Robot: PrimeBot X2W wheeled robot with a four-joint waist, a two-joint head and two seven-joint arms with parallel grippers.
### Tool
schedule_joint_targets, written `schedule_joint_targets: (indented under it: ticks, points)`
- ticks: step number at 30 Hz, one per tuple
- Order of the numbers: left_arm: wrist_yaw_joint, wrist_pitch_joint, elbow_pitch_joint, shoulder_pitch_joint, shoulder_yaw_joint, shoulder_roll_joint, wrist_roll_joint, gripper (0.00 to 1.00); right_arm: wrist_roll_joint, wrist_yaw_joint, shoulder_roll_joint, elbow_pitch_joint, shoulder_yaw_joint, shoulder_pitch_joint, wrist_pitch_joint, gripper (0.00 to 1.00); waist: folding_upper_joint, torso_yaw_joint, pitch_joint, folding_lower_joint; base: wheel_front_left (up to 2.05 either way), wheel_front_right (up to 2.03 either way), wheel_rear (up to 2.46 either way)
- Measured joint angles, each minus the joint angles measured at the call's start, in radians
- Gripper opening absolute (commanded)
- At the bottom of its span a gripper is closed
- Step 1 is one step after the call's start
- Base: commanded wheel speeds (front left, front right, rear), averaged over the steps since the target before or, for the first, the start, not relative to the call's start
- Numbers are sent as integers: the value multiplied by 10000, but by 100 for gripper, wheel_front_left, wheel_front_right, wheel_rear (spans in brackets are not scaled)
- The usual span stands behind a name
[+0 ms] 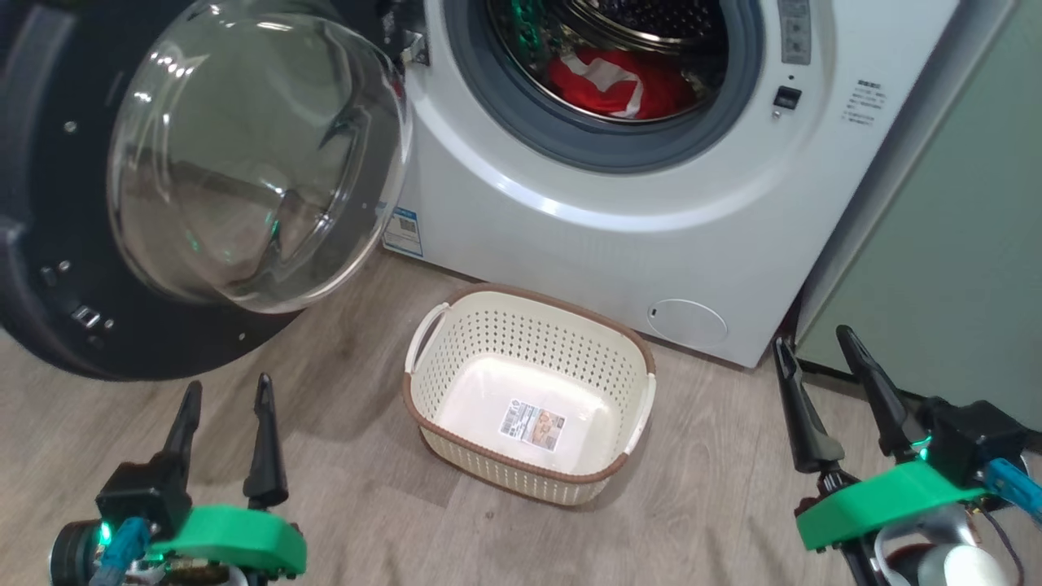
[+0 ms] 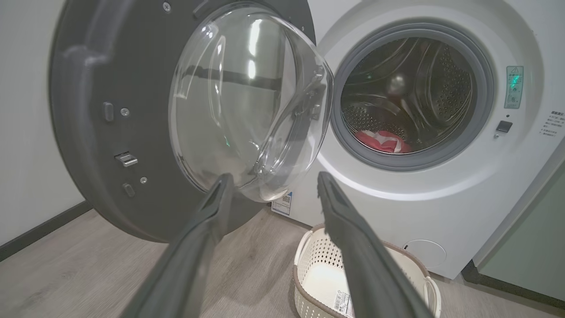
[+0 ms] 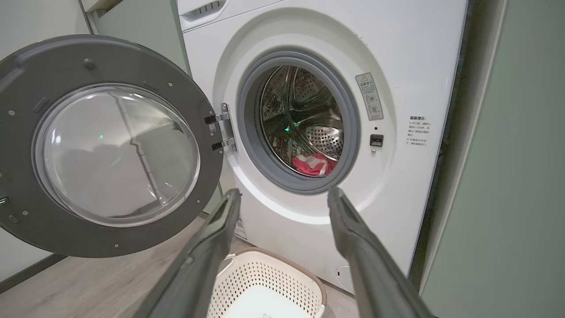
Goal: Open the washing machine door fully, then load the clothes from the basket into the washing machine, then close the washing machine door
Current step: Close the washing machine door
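The washing machine [image 1: 619, 212] stands with its door [image 1: 244, 163] swung wide to the left, black ring and clear glass bowl facing me. Red and white clothes [image 1: 619, 85] lie inside the steel drum, and the same clothes [image 3: 314, 164] appear low in the drum in the right wrist view. The cream basket [image 1: 529, 391] sits on the floor before the machine with just a sticker on its bottom. My left gripper [image 1: 226, 399] is open at the lower left, short of the door. My right gripper [image 1: 814, 346] is open at the lower right, beside the machine's corner.
A pale green wall panel [image 1: 961, 244] runs along the right of the machine. The wooden floor [image 1: 342, 456] stretches around the basket. A pale wall with a dark skirting [image 2: 39, 227] lies behind the open door.
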Motion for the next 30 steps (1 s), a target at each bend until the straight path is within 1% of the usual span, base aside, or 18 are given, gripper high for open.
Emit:
schedule_joint_targets:
  ticks: [16, 17, 18, 19, 26, 29, 30]
  points:
    - [21, 0, 13, 5, 27, 19, -88, 100, 58, 0, 0, 63, 25, 0, 0, 100, 0, -54, -76, 0, 0, 0, 0]
    - [29, 0, 13, 6, 27, 19, -92, 82, 58, 0, 0, 67, 27, 1, 0, 100, 0, -64, -84, 0, 0, 0, 0]
    - [25, 0, 13, 6, 25, 21, -104, 7, 58, 0, 0, 67, 27, 1, 0, 100, 0, -71, -86, 0, 0, 0, 0]
    - [10, 0, 15, 6, 25, 23, -138, 0, 58, 0, 0, 67, 27, 1, 0, 100, 0, -78, -84, 0, 0, 0, 0]
    - [-50, -15, -54, -3, 142, 15, -336, 0, 58, 0, 0, 67, 12, 3, 0, 100, 0, -58, -53, 0, 0, 0, 0]
    - [-374, -104, -468, -72, 520, -130, -905, 0, 58, 0, 0, 63, -4, 13, 0, 100, 0, 2, -53, 0, 0, 0, 0]
    - [-552, -130, -681, -151, 769, -240, -1246, 0, 58, 0, 0, 61, -12, 25, 0, 100, 0, 27, -53, 0, 0, 0, 0]
